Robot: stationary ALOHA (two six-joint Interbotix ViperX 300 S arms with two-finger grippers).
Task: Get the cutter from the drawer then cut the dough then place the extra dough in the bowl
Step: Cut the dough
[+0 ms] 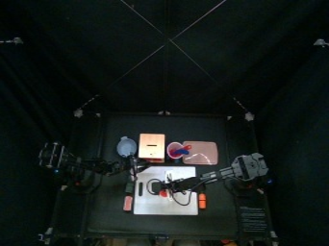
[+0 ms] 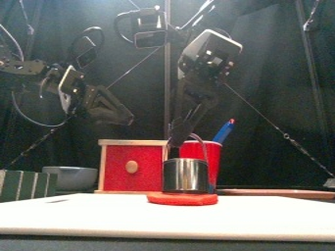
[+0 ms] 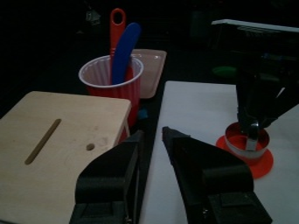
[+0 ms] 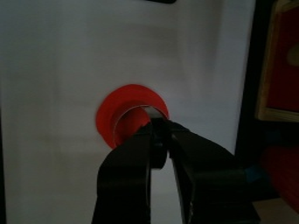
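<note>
A flat red dough disc [image 2: 182, 199] lies on the white cutting board [image 2: 78, 216]. The round metal cutter [image 2: 186, 175] stands on the dough. My right gripper [image 2: 185, 129] comes down from above and is shut on the cutter's wire handle. In the right wrist view the right gripper [image 4: 160, 124] covers part of the cutter [image 4: 135, 115] over the dough [image 4: 117, 109]. The left gripper [image 3: 153, 133] hovers at the board's left edge beside the wooden box [image 3: 59, 140], jaws nearly together with nothing between them. From there the cutter [image 3: 246, 140] is visible.
The wooden box with its red drawer front [image 2: 133, 165] stands behind the board, the drawer pushed in. The red cup [image 2: 203, 155] with the toy knives is to its right, the blue-grey bowl [image 2: 72, 176] to its left. The pink tray [image 1: 203, 154] lies at the back right.
</note>
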